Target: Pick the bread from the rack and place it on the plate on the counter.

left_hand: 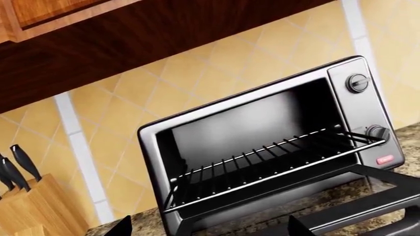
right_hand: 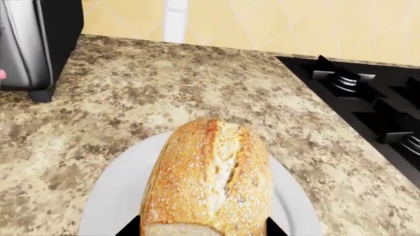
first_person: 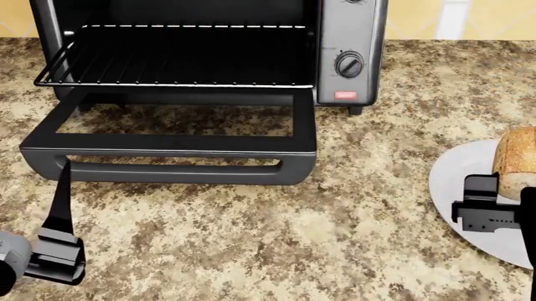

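Speckled tabletop [first_person: 251,238] carries the white plate [first_person: 452,188] with the bread [right_hand: 208,177] still held over it, the right hand [right_hand: 203,228] closed on it, so lower the loaf onto the plate and open the fingers before backing off.

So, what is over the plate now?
The bread is held over the plate, crust up, with the right tool at its near end. Its underside and the plate surface beneath it are covered, so contact there cannot be seen.
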`<state>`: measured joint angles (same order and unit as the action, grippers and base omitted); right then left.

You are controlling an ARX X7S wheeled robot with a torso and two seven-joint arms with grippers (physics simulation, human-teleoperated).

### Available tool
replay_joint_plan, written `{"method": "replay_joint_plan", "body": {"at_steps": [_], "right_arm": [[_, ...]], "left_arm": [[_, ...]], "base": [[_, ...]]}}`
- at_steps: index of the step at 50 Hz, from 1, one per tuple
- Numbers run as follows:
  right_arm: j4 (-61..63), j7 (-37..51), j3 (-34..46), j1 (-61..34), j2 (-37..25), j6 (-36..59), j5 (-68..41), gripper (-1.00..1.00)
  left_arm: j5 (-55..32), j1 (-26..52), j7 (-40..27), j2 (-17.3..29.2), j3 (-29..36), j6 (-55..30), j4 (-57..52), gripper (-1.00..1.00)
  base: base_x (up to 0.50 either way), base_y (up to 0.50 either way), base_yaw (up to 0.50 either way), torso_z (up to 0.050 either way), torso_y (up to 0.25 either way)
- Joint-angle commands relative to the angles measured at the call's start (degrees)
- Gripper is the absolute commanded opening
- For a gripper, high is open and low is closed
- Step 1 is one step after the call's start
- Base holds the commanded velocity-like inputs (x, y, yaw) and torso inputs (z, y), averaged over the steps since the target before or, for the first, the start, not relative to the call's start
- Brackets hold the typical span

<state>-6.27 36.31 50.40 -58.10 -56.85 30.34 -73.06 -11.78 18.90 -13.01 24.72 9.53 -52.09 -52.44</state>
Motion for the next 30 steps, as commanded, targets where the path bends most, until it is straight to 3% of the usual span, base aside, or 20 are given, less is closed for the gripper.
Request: {"method": "replay_joint_plan", "body": {"at_steps": [1, 22, 23, 30], "right_arm": [[-7.32, -3.96, 1.53, -1.22, 3.89, 1.17, 4.18, -1.00], [-16.28, -8.49, 2.06, -2.02, 7.58, -0.93, 6.58, -1.00], [-15.44, -7.98, 1.75, -1.87, 7.10, -0.73, 6.03, 1.00], [-12.08, -6.28, 0.91, -1.31, 5.07, -0.72, 5.11, 1.00]], "left_arm": [[0.09, 0.57, -0.36, 0.16, 0.83, -0.70, -0.11, 1.00], [-0.12, 1.82, -1.04, 0.19, 2.17, -2.81, -0.94, 1.00], [-0.16, 1.80, -1.05, 0.23, 2.07, -2.92, -1.03, 1.00], [-0.41, 1.87, -1.20, 0.34, 2.00, -3.41, -1.63, 1.00]], "base": [[0.00, 0.00, 0.00, 0.000, 0.000], [0.00, 0.00, 0.00, 0.000, 0.000], [0.00, 0.00, 0.00, 0.000, 0.000], [0.00, 0.00, 0.00, 0.000, 0.000]]}}
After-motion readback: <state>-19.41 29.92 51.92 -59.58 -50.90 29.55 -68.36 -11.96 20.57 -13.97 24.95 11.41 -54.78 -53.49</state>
